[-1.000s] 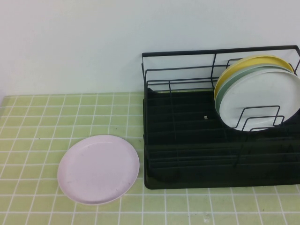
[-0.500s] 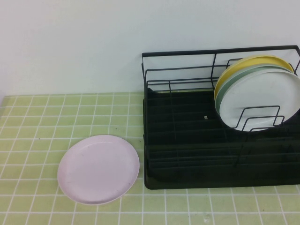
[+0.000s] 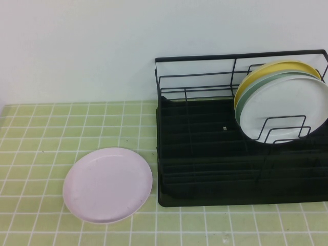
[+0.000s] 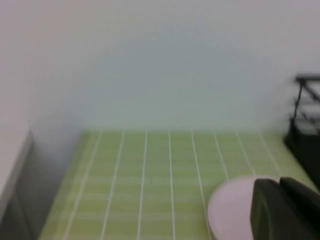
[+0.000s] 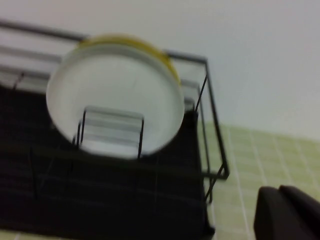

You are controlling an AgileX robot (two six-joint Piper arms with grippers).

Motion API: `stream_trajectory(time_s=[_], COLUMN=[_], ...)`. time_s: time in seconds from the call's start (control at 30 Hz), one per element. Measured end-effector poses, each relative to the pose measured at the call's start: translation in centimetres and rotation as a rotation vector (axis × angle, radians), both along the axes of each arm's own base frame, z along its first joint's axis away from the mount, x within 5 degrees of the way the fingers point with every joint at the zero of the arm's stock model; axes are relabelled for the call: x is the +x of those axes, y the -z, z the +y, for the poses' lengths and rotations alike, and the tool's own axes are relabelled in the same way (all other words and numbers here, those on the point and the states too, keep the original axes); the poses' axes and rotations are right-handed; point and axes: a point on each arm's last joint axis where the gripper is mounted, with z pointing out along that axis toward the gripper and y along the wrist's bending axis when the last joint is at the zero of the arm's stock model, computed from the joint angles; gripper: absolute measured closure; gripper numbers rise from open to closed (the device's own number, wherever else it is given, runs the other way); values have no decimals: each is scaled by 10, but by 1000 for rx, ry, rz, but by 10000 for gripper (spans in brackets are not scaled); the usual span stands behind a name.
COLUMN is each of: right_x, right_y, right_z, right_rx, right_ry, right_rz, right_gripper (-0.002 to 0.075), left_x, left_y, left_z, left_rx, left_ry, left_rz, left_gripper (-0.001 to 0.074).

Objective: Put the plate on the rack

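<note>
Green-tiled bench (image 3: 41, 128) against white wall (image 3: 77, 51) | pink plate (image 3: 107, 184) flat near front edge, just left of black rack (image 3: 205, 169) | only wrist views catch the grippers: left gripper (image 4: 280, 200) near pink plate, right gripper (image 5: 282, 205) before rack's right end, both jaws closed, empty

Kitchen-style counter, staged against a plain white wall (image 3: 77, 46). The worktop is a pale green tiled surface with white grout lines (image 3: 41, 128). At 3 o'clock a black wire dish rack on a black drip tray (image 3: 205, 154) holds three upright round plates in yellow, green and white (image 3: 287, 107); at 7 o'clock a round pale pink plate (image 3: 107, 184) lies flat.
</note>
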Motion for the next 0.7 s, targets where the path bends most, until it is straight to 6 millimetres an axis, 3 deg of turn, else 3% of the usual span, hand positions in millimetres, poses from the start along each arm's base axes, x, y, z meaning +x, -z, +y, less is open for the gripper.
stream_trajectory(time_s=[0.23,0.47,0.6,0.7], right_x=[31,42,42,41], right_y=[13,21,21,21], right_z=[1,2,3,6], right_rx=[7,28,69,132], right_ry=[-10,-16,-18,-21], right_rz=[168,242,240,250], right_gripper=[727,727,727,727], left_x=[31,70,93,110], left_y=[-14,-47,-60,-66], left_z=[-3,-6,-9,-12], left_rx=[5,-37,-74,-102], left_ry=[35,68,93,113], left_rz=[352,496,529,554], left_gripper=[734,720,554,346])
